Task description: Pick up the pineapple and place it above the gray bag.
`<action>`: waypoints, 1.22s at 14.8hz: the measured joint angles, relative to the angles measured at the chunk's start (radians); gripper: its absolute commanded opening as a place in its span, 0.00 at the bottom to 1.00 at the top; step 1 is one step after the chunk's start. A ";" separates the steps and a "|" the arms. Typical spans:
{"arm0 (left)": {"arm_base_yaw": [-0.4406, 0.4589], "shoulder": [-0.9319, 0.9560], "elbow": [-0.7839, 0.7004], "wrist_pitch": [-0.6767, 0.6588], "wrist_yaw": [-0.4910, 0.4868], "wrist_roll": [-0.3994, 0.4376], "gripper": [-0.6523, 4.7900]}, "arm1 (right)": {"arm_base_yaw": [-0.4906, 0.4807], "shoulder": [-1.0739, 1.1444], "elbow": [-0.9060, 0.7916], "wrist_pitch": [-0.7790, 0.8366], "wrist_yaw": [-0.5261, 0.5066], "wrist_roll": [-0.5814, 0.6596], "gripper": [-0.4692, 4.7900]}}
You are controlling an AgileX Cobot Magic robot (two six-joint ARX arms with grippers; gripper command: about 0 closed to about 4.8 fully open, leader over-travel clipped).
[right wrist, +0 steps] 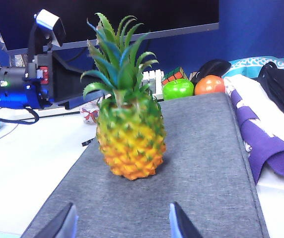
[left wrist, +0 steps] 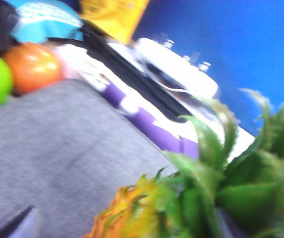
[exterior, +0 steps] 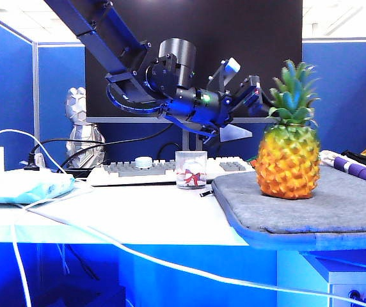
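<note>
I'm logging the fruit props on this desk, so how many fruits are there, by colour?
Orange-yellow plastic pineapple with green crown, upright on the flat gray felt bag: 1
Green round fruit, past the bag's far edge: 1
Orange round fruit, beside the green one: 1
Total: 3

Office cubicle: keyboard (exterior: 141, 168), blue partitions (exterior: 4, 89).

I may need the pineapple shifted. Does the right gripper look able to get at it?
Probably yes. The right gripper has its jaws open and faces the pineapple, which stands upright on the gray bag, with only bare felt between them. The left gripper is beside its crown.
</note>
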 measured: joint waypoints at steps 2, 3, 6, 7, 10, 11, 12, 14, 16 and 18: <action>0.008 0.000 0.000 -0.002 -0.007 -0.021 1.00 | 0.000 0.000 0.000 0.000 0.000 0.000 0.57; 0.018 0.000 0.000 -0.004 -0.011 -0.042 1.00 | 0.000 0.000 0.000 0.000 0.000 0.000 0.57; 0.040 -0.014 -0.006 -0.018 0.005 -0.073 1.00 | 0.000 0.000 0.000 0.000 0.003 -0.003 0.57; 0.043 -0.026 -0.006 -0.021 0.005 -0.074 1.00 | 0.000 0.000 0.000 0.002 0.010 -0.003 0.57; 0.036 -0.046 -0.006 -0.016 0.040 -0.071 1.00 | 0.000 0.000 0.000 0.023 0.023 -0.003 0.57; 0.035 -0.046 -0.006 -0.021 0.052 -0.076 1.00 | 0.000 0.000 0.000 0.024 0.023 -0.003 0.57; 0.036 -0.046 -0.006 -0.023 0.066 -0.080 1.00 | 0.000 0.000 0.000 0.024 0.023 -0.003 0.57; 0.042 -0.046 -0.006 -0.027 0.065 -0.082 1.00 | 0.000 0.000 0.000 0.024 0.023 -0.003 0.57; 0.069 -0.060 -0.006 -0.060 0.037 -0.077 1.00 | 0.000 0.000 0.000 0.025 0.023 -0.003 0.57; 0.129 -0.100 -0.006 -0.118 0.019 -0.055 1.00 | 0.000 0.000 0.000 0.030 0.023 -0.003 0.57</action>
